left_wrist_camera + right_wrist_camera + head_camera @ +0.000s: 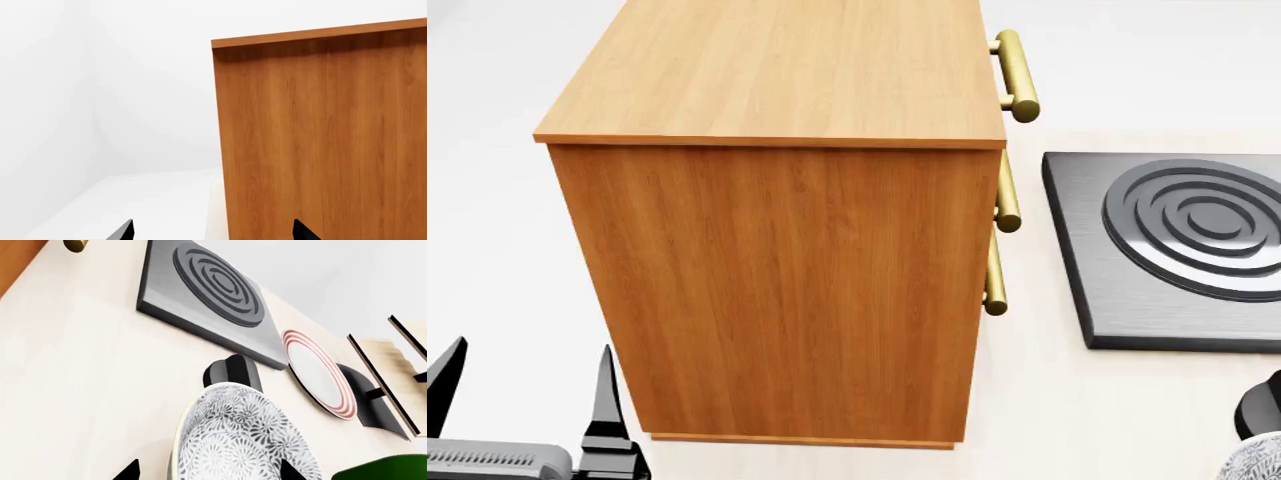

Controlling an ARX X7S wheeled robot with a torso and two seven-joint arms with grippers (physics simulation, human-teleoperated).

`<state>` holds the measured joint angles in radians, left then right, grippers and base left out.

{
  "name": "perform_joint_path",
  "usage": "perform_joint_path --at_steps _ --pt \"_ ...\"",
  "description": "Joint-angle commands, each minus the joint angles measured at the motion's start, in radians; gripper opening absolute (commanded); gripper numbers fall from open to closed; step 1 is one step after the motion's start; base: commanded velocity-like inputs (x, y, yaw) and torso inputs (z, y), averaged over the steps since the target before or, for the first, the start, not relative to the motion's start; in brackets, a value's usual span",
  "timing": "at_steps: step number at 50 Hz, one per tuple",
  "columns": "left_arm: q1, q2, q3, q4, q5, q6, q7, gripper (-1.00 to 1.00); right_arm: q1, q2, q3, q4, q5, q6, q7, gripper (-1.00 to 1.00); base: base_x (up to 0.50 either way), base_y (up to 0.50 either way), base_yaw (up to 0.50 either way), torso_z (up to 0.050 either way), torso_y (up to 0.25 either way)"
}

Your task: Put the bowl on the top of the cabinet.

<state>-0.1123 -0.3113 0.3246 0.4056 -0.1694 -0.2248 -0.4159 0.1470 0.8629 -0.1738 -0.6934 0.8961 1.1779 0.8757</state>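
Observation:
The cabinet (pixel 774 290) stands in the middle of the head view, with a lighter flat top and brass handles (pixel 1016 75) on its right face. Only a sliver of the patterned bowl (pixel 1260 462) shows at that view's lower right corner. In the right wrist view the bowl (pixel 240 440) stands tilted against a black holder (pixel 233 372). My right gripper (pixel 208 472) is open, its fingertips spread around the bowl's near rim and not closed on it. My left gripper (pixel 523 385) is open and empty, low beside the cabinet's (pixel 320 140) left side.
A dark grey square slab with raised rings (pixel 1174 250) lies right of the cabinet. Past it a white plate with red rings (pixel 319 372) leans on a black stand (pixel 370 395). Pale wooden slats (pixel 393 347) stand behind, and a green object (pixel 380 470) sits beside the bowl.

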Motion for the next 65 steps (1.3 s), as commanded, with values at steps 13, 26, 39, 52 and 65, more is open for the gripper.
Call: perform_joint_path --at_steps 13,26,39,52,65 --pt "-0.006 -0.006 0.005 0.005 -0.006 -0.006 -0.007 1.00 0.000 -0.004 -0.034 0.042 -0.037 -0.040 -0.024 1.00 0.00 0.00 0.00 0.000 0.000" --pt "-0.004 -0.008 0.010 0.010 -0.006 -0.008 -0.013 1.00 -0.015 -0.007 -0.045 0.067 -0.054 -0.071 -0.038 1.00 0.00 0.00 0.00 0.000 0.000" --pt "-0.004 -0.011 0.017 0.015 -0.004 -0.008 -0.018 1.00 -0.048 -0.007 -0.043 0.085 -0.067 -0.111 -0.050 1.00 0.00 0.00 0.00 0.000 0.000" --pt "-0.004 -0.015 0.020 0.022 -0.007 -0.013 -0.022 1.00 -0.054 -0.009 -0.045 0.094 -0.070 -0.122 -0.052 1.00 0.00 0.00 0.00 0.000 0.000" --pt "-0.005 -0.017 0.023 0.017 -0.009 -0.009 -0.024 1.00 -0.058 -0.011 -0.055 0.110 -0.082 -0.137 -0.060 1.00 0.00 0.00 0.00 0.000 0.000"
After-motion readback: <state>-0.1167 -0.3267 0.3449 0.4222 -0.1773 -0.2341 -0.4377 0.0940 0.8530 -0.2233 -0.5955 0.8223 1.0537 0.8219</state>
